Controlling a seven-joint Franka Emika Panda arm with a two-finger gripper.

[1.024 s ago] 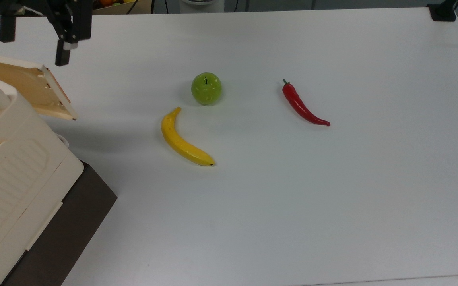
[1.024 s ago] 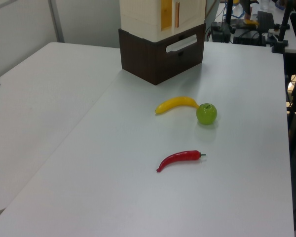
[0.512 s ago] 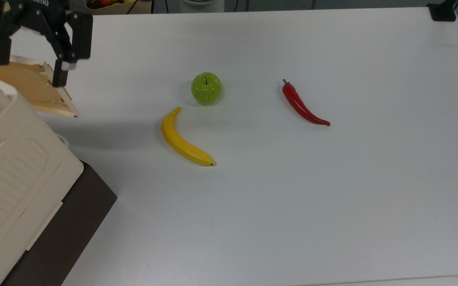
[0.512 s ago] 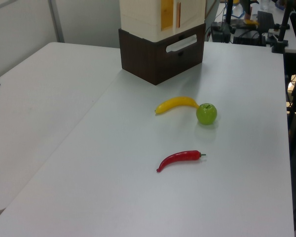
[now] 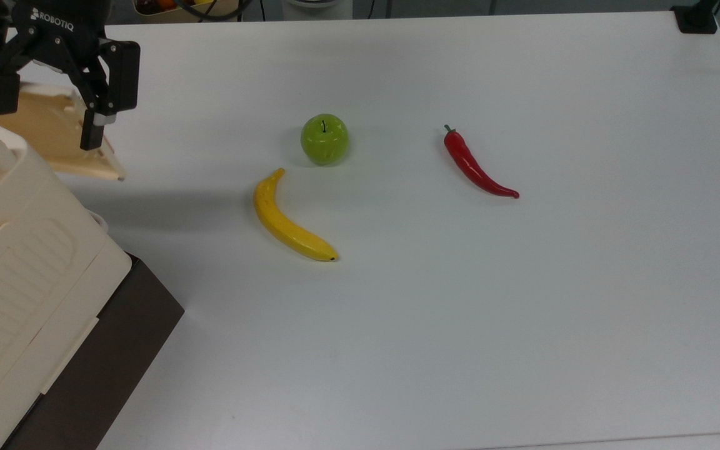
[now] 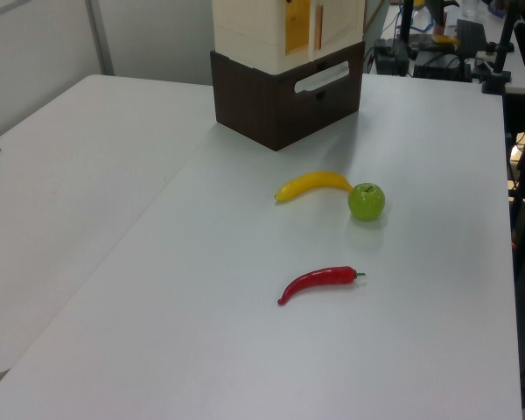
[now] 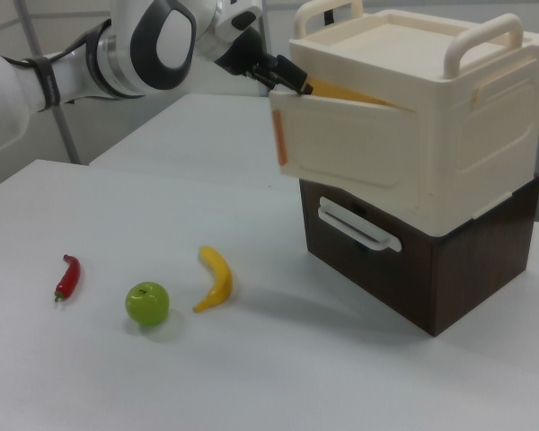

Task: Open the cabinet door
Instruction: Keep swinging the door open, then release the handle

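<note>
Claw lowered — fingers spread, straddling cabinet door | door ajar

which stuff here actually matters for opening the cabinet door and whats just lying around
Part of the job:
- cabinet door, partly swung out
- cabinet, cream box on a dark brown base
- gripper, open, at the door's free edge

Just lying about on the table:
- banana
- green apple
- red chilli

1. The word "ROBOTIQ" is printed in white letters on the black gripper, at the upper left of the top view.
2. A small white mark is printed just before the word.
</note>
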